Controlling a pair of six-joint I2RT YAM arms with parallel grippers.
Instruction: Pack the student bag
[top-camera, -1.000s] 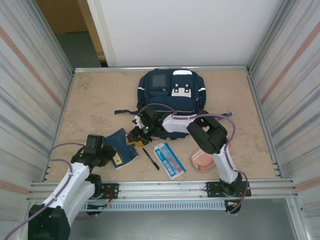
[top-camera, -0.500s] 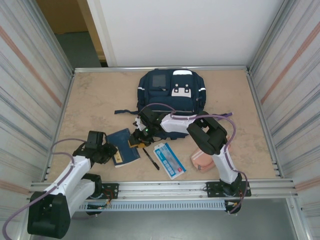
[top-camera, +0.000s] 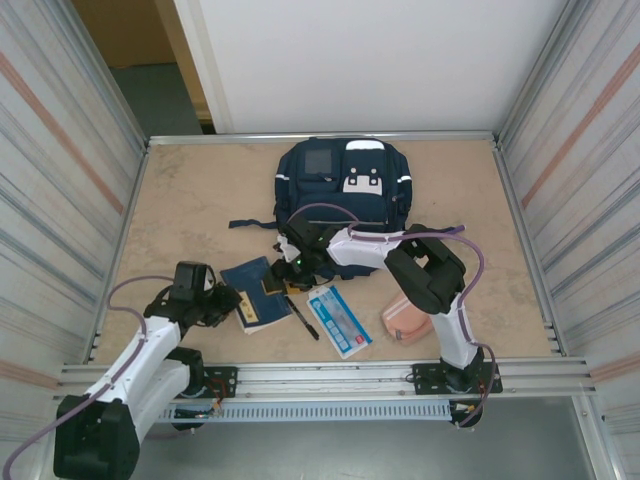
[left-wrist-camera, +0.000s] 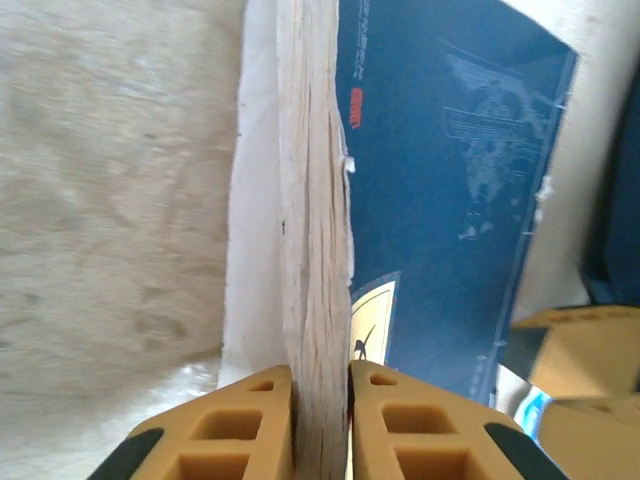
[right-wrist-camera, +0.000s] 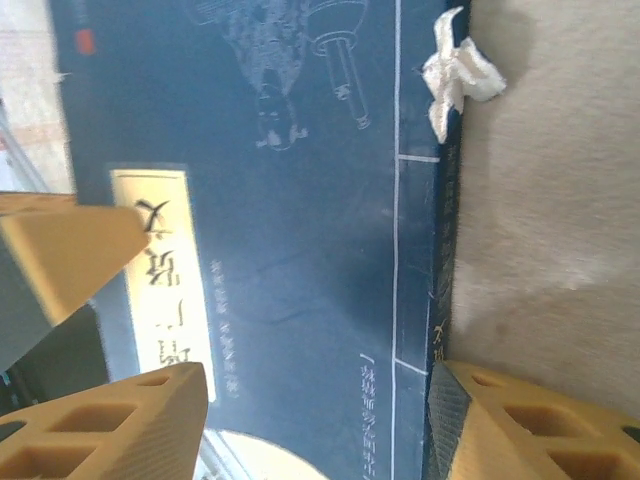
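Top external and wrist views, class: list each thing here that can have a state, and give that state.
student bag, lying flat, front pockets up, untouched.
blue book, closed, gripped at its page edge.
left end effector, shut on the blue book.
right end effector, open, jaws straddling the book's cover.
black pen, lying loose, unheld.
blue-and-white packet, lying flat, unheld.
pink pouch, lying unheld; zip cannot be told.

Left arm (top-camera: 150, 345) extends low and forward from its base, and the left end effector (left-wrist-camera: 322, 375) is clamped with both fingers against the page edge of a blue book (left-wrist-camera: 440, 180). Right arm (top-camera: 440, 300) is folded sharply at the elbow and reaches leftward across the table (top-camera: 180, 200), wrist pitched downward. The right end effector (right-wrist-camera: 315, 390) hangs over the book's cover with jaws spread wide, not closed on it.
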